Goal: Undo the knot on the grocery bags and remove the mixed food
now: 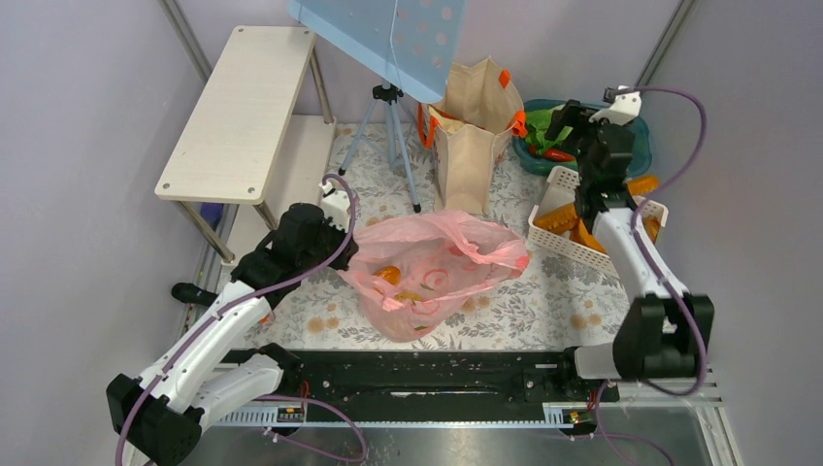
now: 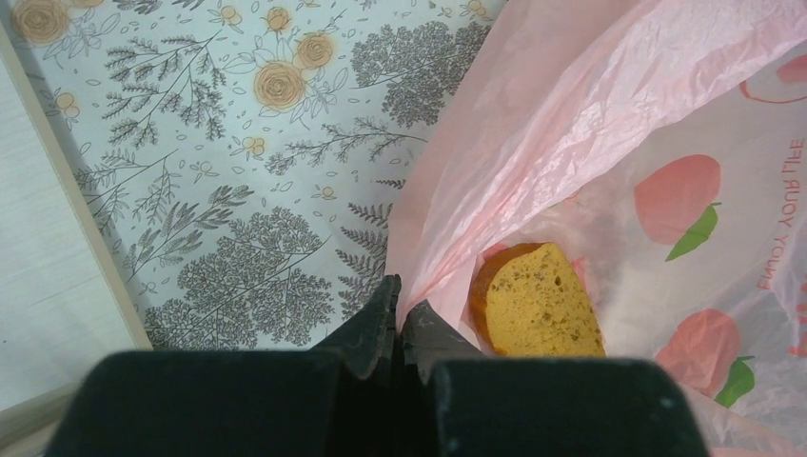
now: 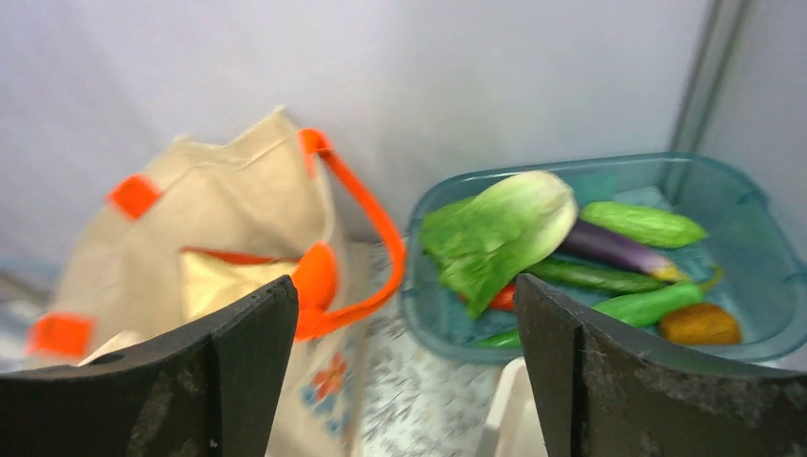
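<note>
Overhead view: pink bag point(image 1: 437, 272) lies open-mouthed mid-table, food inside; left gripper point(image 1: 340, 243) at its left edge, arm reaching forward from the near-left base; right gripper point(image 1: 573, 121) raised over the teal tub point(image 1: 641, 155), arm extended up the right side beside the white basket point(image 1: 563, 238).

Left wrist view: fingers point(image 2: 376, 328) clenched on the bag's rim; bread slice point(image 2: 538, 305) just inside the mouth.

Right wrist view: fingers point(image 3: 247, 352) spread wide, nothing between them; leafy vegetable point(image 3: 500, 233) lying in the tub with other vegetables; beige tote point(image 3: 219, 276) to the left.

Technique: probably hold the rim taut and raised, so the free gripper can enter for the bread without snagging film.
</note>
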Robot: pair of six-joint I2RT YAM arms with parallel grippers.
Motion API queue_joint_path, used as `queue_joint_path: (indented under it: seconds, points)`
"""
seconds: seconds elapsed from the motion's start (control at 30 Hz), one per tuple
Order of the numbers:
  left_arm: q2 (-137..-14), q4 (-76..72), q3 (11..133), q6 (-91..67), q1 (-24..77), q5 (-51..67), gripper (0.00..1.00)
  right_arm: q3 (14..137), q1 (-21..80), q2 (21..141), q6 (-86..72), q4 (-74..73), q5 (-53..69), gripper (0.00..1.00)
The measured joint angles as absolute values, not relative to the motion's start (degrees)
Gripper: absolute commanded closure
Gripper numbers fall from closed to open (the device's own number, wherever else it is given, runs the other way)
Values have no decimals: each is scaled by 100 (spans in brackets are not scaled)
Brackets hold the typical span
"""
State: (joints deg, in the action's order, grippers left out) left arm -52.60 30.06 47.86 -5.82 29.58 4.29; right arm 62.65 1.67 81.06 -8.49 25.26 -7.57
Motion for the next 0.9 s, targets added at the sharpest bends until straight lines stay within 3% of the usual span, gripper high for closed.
queue_joint_path:
  seconds: [0.33, 0.47, 0.7, 0.9]
  points:
    - [-5221, 2912, 4797, -611, 2958, 679, 100, 4836, 165, 5561, -1957, 751, 1253, 25]
    - [-5376, 2847, 5052, -799, 2958, 963, 100, 4622, 294, 4757, -2364, 290, 2213, 23]
    - [-6556, 2469, 6396, -1214, 2963, 1485, 97, 4709, 941, 3415, -2276, -491, 2683, 18]
    - [-7201, 2473, 6869, -1212, 2963, 1424, 26, 4709, 1002, 2803, -2340, -543, 3262, 18]
